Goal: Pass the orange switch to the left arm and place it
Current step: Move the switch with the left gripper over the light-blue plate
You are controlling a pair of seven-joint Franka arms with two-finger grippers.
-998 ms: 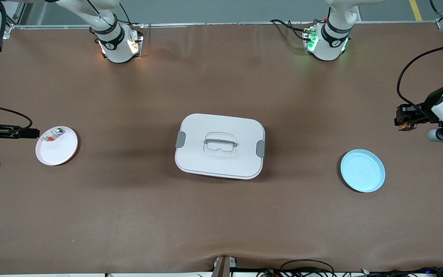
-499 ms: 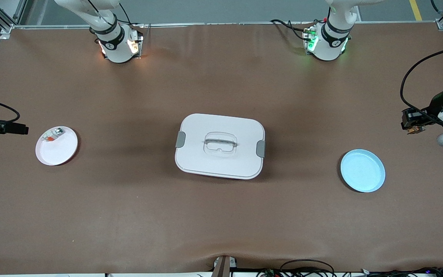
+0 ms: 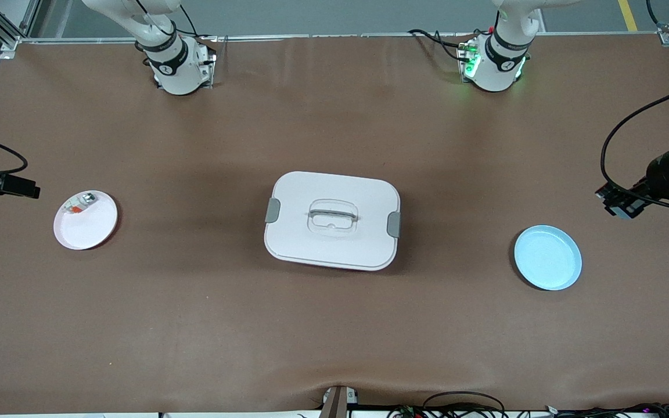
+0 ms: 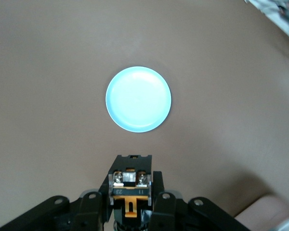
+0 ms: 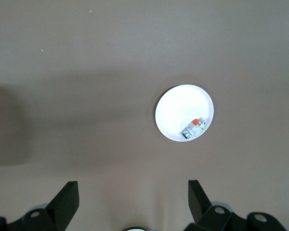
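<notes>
My left gripper [image 3: 619, 203] is up over the table at the left arm's end, close to the blue plate [image 3: 547, 257]. It is shut on the orange switch [image 4: 130, 192], a small black part with orange markings and two silver screws. In the left wrist view the blue plate [image 4: 138, 99] lies below and ahead of the gripper [image 4: 131, 182]. My right gripper [image 3: 21, 188] hangs at the right arm's end of the table, beside the white plate [image 3: 93, 223]. It is open and empty [image 5: 132, 199]. The white box [image 3: 332, 219] sits mid-table between the plates.
The white plate [image 5: 176, 113] holds a small white-silver piece with a red-orange bit [image 5: 194, 127], also seen in the front view [image 3: 81, 204]. Both arm bases [image 3: 177, 64] stand at the table's back edge. Cables run along the front edge [image 3: 462, 403].
My left gripper with the switch has turned and shifted a little toward the blue plate. My right gripper has drawn back from the white plate toward the table's end.
</notes>
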